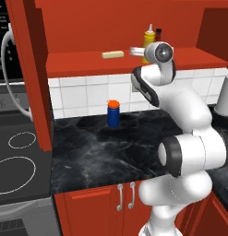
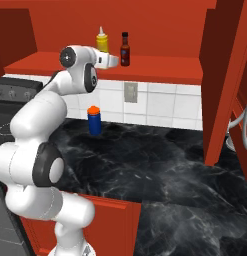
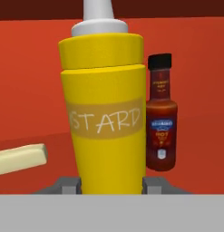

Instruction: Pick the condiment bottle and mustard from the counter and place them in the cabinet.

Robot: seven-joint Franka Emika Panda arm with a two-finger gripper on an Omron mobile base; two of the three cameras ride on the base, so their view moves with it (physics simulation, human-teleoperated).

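The yellow mustard [image 3: 104, 113] with its white nozzle stands upright on the red cabinet shelf [image 1: 83, 64]. It also appears as the mustard [image 1: 148, 40] and the mustard [image 2: 101, 40] in the two base views. My gripper [image 3: 111, 183] is shut on its lower body, a dark fingertip [image 3: 68, 184] pressed against each side. The arm reaches up to the shelf, and the hand [image 2: 109, 61] is level with the bottle. The small dark condiment bottle [image 3: 162, 131] with black cap and red label stands just to the right of the mustard, on the same shelf: condiment bottle [image 2: 125, 50], condiment bottle [image 1: 158, 33].
A pale yellow block [image 1: 112, 54] lies on the shelf left of the mustard. A blue canister with an orange lid [image 1: 113, 113] stands on the black marble counter [image 1: 97, 152] below. The tall red cabinet door [image 2: 220, 85] hangs open at the side. A stove [image 1: 18, 156] lies left.
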